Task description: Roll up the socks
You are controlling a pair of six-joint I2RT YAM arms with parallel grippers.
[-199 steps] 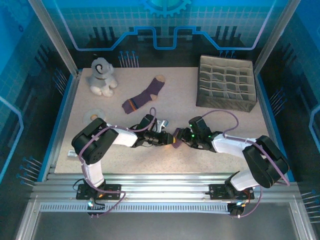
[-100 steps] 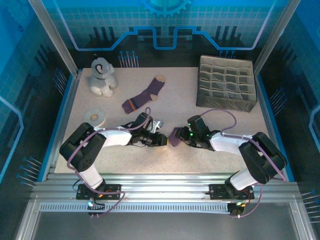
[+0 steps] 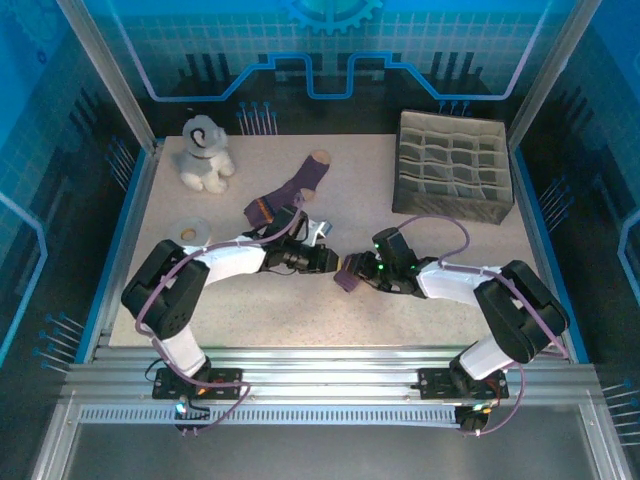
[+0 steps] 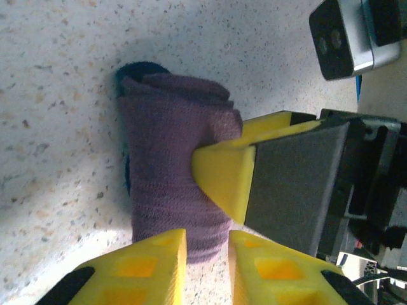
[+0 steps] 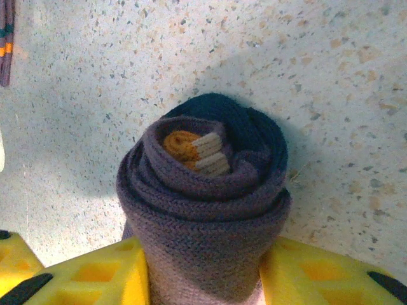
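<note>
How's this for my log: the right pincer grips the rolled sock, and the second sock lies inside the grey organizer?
No: the top external view shows the second sock on the table, left of the grey organizer, not inside it. The right pincer does grip the rolled sock.

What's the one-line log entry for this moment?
step: sock rolling | right gripper: shut on rolled sock | left gripper: nearly closed at roll's end, grip unclear | second sock: lying flat
</note>
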